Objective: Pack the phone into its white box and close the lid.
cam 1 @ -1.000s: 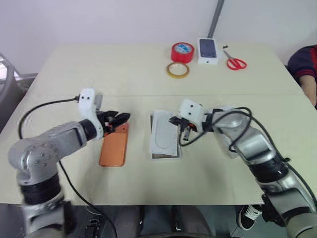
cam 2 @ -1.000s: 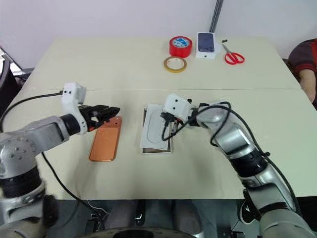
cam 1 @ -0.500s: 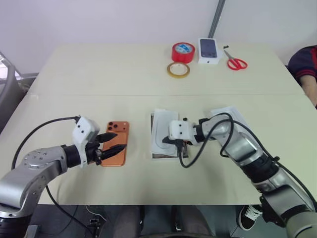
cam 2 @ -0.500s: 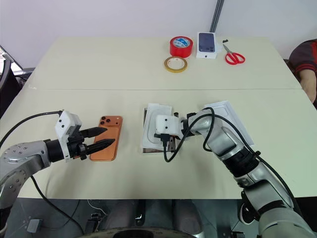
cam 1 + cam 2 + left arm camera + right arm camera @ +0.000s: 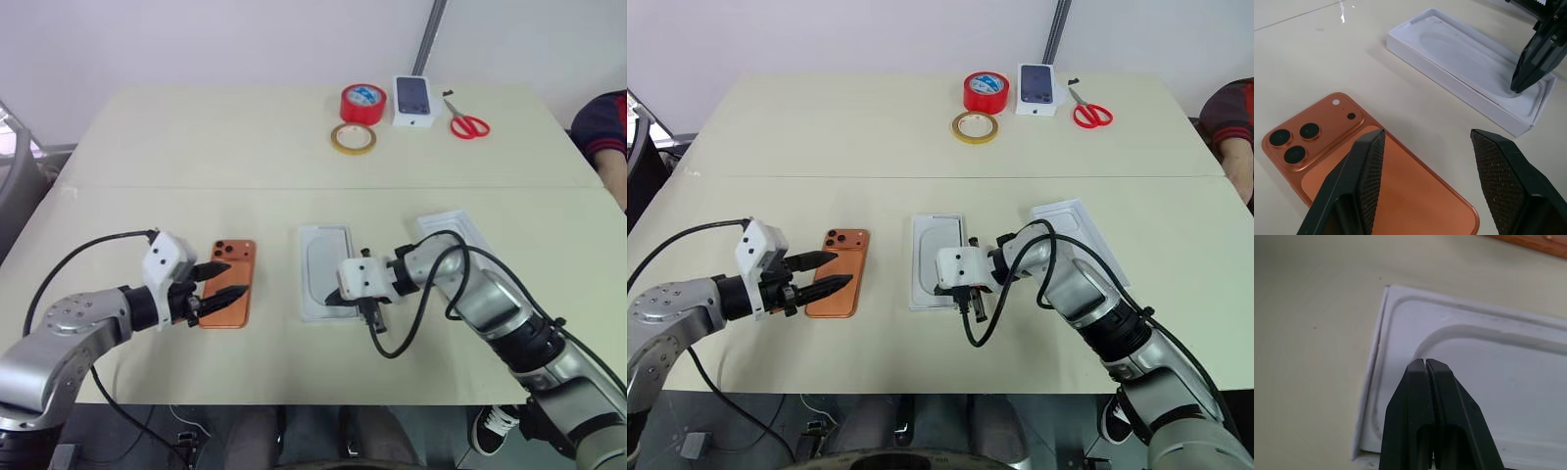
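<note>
The orange phone [image 5: 227, 286] lies flat on the table with its back up and its camera block [image 5: 1300, 138] at the far corner. My left gripper [image 5: 233, 279] is open at the phone's near half, with one finger to each side above it. The white box [image 5: 306, 274] lies to the right of the phone. A white insert [image 5: 1474, 54] with a phone-shaped recess sits in it. My right gripper [image 5: 1425, 363] is shut, holding nothing, with its tips down at the middle of the insert's near end. The lid [image 5: 460, 227] lies flat behind my right arm, partly hidden by it.
At the table's far side are a red tape roll [image 5: 361, 102], a yellowish tape ring [image 5: 352, 138], a small white box printed with a dark phone [image 5: 412, 100] and red scissors [image 5: 467, 122]. A person's sleeve [image 5: 607, 125] shows at the right edge.
Both grippers drew back toward the table's near edge. The left one came off the phone's far end. The insert, which lay askew over the box, now sits square in it.
</note>
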You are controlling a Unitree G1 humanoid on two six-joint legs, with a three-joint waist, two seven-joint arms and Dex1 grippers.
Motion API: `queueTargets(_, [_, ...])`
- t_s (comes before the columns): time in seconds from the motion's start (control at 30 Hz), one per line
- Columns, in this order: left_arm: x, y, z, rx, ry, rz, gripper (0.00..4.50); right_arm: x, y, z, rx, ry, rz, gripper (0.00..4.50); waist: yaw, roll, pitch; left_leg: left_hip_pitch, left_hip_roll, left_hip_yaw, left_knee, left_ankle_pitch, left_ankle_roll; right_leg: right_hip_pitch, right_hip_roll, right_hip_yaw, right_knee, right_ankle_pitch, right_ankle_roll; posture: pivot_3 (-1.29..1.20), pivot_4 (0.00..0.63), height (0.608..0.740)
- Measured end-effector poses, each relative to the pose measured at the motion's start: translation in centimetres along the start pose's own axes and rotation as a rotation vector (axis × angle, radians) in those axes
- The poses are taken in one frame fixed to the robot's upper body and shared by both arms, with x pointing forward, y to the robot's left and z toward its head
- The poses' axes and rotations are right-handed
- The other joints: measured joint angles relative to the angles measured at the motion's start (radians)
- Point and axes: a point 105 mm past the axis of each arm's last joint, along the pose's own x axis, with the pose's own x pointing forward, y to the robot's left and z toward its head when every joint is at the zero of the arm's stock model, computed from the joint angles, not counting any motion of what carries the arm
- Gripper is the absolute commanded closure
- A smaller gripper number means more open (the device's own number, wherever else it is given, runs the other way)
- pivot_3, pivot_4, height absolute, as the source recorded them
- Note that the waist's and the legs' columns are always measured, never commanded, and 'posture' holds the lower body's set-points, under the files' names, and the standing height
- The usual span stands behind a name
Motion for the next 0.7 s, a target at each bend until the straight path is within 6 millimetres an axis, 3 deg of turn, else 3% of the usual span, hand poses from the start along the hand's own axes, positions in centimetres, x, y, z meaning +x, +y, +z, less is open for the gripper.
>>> queueTargets(0.27, [0.0, 0.4, -0.3, -0.018, -0.007, 0.020, 1.59, 0.1, -3.4, 1.2, 0.051, -0.021, -0.220, 4.44, -0.001, 0.000, 0.000, 0.000, 0.000, 0.000, 0.000, 0.000, 0.000, -0.001, 0.000, 0.000, 0.000, 0.000, 0.000, 0.00, 0.150, 0.736])
queueTargets(0.37, [0.0, 0.4, -0.2, -0.019, -0.016, 0.027, 1.59, 0.7, -5.5, -0.1, 0.098, 0.054, -0.343, 4.44, -0.001, 0.000, 0.000, 0.000, 0.000, 0.000, 0.000, 0.000, 0.000, -0.001, 0.000, 0.000, 0.001, 0.000, 0.000, 0.00, 0.150, 0.736])
queueTargets(0.47, [0.0, 0.5, -0.2, -0.021, -0.019, 0.032, 1.59, 1.1, -6.3, -1.5, 0.118, 0.124, -0.408, 4.44, 0.001, 0.000, 0.000, 0.000, 0.000, 0.000, 0.000, 0.000, 0.000, -0.001, 0.000, 0.000, 0.001, 0.000, 0.000, 0.00, 0.150, 0.736])
queueTargets(0.7, [0.2, 0.2, -0.3, -0.033, -0.032, 0.039, 1.59, 0.5, -6.9, -2.8, 0.093, 0.210, -0.461, 4.44, -0.002, 0.000, 0.000, 0.000, 0.000, 0.000, -0.001, 0.000, 0.000, -0.002, 0.000, 0.000, 0.001, 0.000, 0.000, 0.00, 0.150, 0.736])
